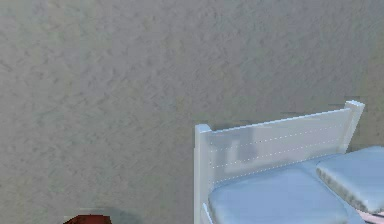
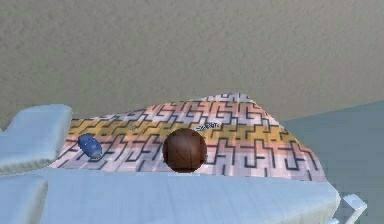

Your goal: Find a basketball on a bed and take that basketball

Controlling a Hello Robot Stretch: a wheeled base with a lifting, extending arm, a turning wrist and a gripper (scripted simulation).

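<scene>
One bed (image 2: pixel 200 205), apparently one basketball (image 2: pixel 186 150)

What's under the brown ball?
The basketball rests on a patterned blanket spread over the bed. The ball hides the patch of blanket right beneath it, and the blanket covers the bed there.

Arm side view, just right of middle: a small white patch with black marks (image 2: pixel 208 126), flat and square-cornered, very like the marker squares at the end of the robot's arm. One square or two is too small to tell, and so is anything darker beside it.
</scene>
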